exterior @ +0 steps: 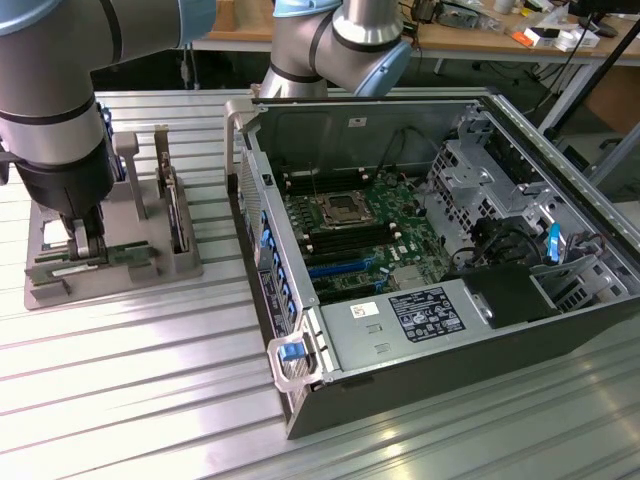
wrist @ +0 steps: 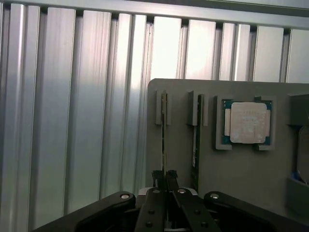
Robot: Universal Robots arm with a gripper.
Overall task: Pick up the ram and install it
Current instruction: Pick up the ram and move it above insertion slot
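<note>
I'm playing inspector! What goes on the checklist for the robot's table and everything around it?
Surface: ribbed metal table, shiny and bare beside the holder.
Job's things: the ram stands on edge in a slot of the grey holder; a second ram stick stands in the next slot; the computer case lies open.
Clutter: a square CPU chip sits in its pocket on the holder.
Grippers: the gripper is shut on the ram.
Cables: black wires are bundled inside the case.
Surroundings: wooden benches with odds and ends stand behind.
</note>
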